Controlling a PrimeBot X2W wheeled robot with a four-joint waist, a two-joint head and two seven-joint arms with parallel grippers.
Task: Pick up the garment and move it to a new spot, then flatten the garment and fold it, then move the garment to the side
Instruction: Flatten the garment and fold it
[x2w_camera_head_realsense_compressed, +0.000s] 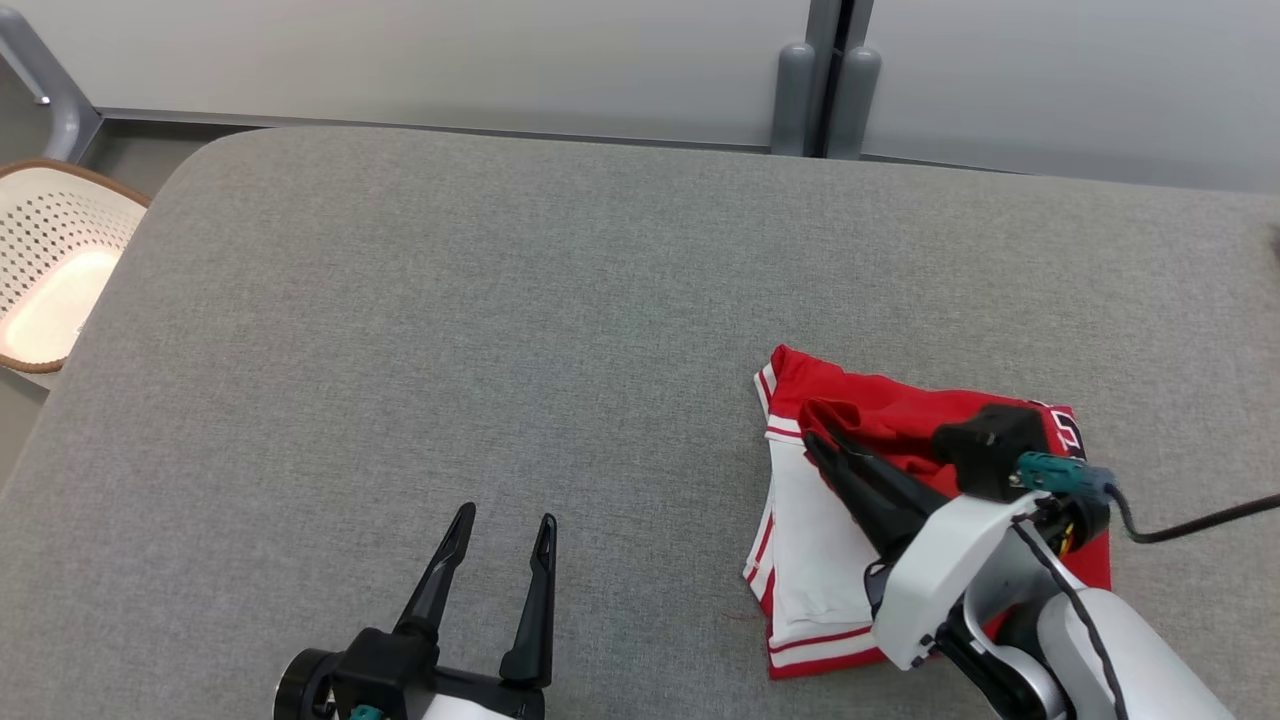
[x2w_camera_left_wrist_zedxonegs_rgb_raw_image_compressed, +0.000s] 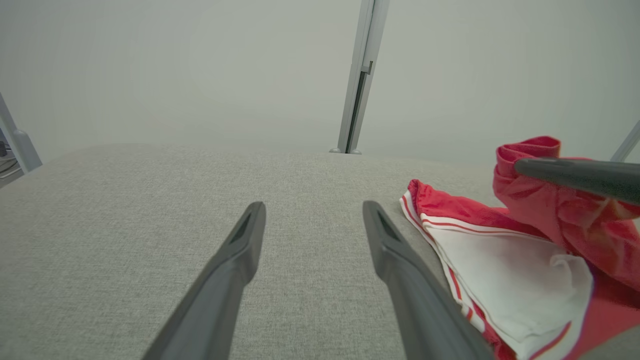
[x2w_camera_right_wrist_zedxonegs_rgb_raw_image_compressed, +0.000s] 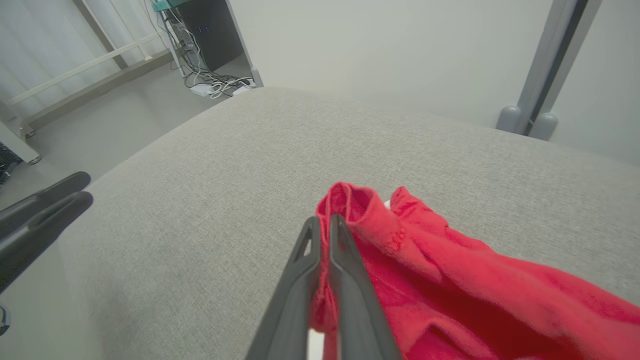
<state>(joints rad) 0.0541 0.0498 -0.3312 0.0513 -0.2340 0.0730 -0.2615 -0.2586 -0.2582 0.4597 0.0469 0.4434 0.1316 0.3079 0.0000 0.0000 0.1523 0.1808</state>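
Garment (x2w_camera_head_realsense_compressed: 805, 520) status, by my reading: partly folded, not yet finished. Nearest, the left fingers (x2w_camera_head_realsense_compressed: 440, 578) stand spread wide and empty above bare bench (x2w_camera_head_realsense_compressed: 400, 330). Farther in, on the bench's right side, the red-and-white cloth lies in a compact bundle, its white panel flat, while the right fingers (x2w_camera_right_wrist_zedxonegs_rgb_raw_image_compressed: 350, 285) are pinched tight on a raised red fold near its far-left corner. That fold probably needs laying over and smoothing; the shift to the side looks still to do. Beyond, a perforated basket (x2w_camera_head_realsense_compressed: 50, 230) sits off the bench's left edge.
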